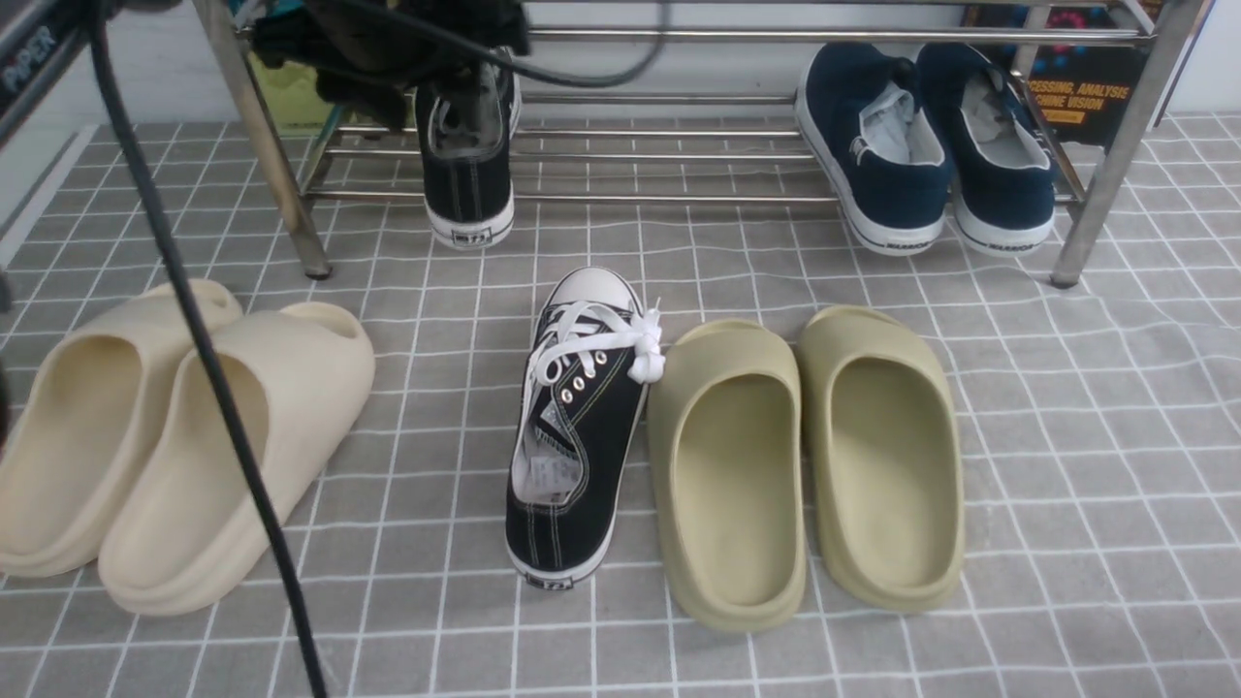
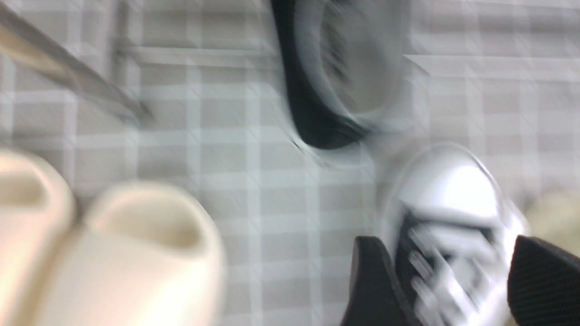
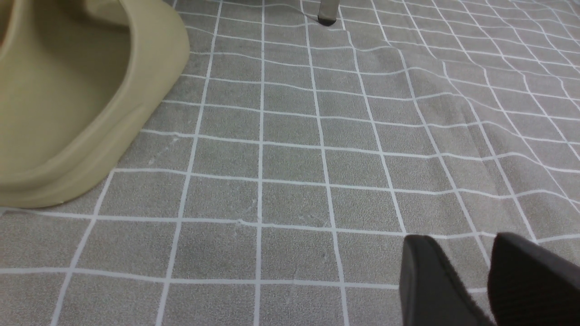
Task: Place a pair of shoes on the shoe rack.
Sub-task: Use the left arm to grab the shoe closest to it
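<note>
- one black sneaker [image 1: 467, 165] sits on the shoe rack [image 1: 679, 197] lower bars, heel overhanging toward robot
- other sneaker [image 1: 580, 427] lies on table [image 1: 1086, 436] between cream slides [image 1: 175, 436] and olive slides [image 1: 805, 465], just beside the olive pair
- its long axis runs toward rack, toe cap at rack end, heel at robot end
- left pincer [image 2: 444, 246] released, empty, up by the racked shoe; blurred wrist view shows table sneaker's toe cap below, so target lies robot-ward of it
- right pincer [image 3: 462, 244] is part open, empty, low over table, olive slides between it and sneaker
- judgement: left arm nearer, grasp across the shoe's width
</note>
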Robot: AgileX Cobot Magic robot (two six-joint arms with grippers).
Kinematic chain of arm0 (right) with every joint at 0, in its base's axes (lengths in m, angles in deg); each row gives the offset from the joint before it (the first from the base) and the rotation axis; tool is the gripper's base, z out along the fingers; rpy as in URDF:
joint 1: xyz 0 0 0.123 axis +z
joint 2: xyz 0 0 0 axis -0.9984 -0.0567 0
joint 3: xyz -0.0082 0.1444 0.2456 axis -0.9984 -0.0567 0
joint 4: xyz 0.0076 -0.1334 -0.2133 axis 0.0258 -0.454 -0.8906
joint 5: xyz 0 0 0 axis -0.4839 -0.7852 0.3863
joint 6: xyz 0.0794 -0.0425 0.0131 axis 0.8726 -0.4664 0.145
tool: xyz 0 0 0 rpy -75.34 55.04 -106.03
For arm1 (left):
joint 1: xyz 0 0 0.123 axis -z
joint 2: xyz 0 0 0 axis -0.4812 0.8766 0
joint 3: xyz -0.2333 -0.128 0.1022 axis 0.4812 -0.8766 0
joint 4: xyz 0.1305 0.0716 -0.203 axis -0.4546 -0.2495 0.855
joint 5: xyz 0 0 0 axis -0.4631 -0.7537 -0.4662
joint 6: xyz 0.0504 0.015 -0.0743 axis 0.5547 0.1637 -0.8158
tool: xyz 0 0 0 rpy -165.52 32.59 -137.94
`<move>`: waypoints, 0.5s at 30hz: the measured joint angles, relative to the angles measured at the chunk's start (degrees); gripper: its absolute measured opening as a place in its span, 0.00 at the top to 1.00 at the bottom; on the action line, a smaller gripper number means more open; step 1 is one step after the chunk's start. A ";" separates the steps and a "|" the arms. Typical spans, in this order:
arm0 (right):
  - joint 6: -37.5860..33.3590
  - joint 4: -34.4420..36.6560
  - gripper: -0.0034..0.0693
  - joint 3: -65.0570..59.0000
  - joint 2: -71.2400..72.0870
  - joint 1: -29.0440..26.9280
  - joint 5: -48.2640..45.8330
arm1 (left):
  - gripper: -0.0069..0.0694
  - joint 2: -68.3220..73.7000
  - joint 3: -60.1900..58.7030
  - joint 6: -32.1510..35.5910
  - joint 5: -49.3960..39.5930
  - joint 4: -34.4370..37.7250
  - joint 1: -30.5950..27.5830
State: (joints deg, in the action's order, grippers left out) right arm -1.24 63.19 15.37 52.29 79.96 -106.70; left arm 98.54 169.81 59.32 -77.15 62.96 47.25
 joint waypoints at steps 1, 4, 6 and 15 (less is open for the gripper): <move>0.00 0.00 0.62 0.00 0.00 0.00 0.00 | 0.38 -1.05 -2.51 0.55 -0.79 1.76 1.49; 0.00 0.00 0.62 0.00 0.00 0.00 0.00 | 0.39 -0.98 -10.05 1.68 -1.20 3.67 4.41; 0.00 0.00 0.62 0.00 0.00 0.00 0.00 | 0.39 -0.36 -17.03 1.93 -0.98 4.06 6.37; 0.00 0.00 0.62 0.00 0.00 0.00 0.00 | 0.39 -0.01 -31.97 -3.26 8.12 3.05 7.57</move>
State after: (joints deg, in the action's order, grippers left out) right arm -1.24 63.19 15.37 52.29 79.96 -106.70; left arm 98.52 137.83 56.06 -69.04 66.01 54.82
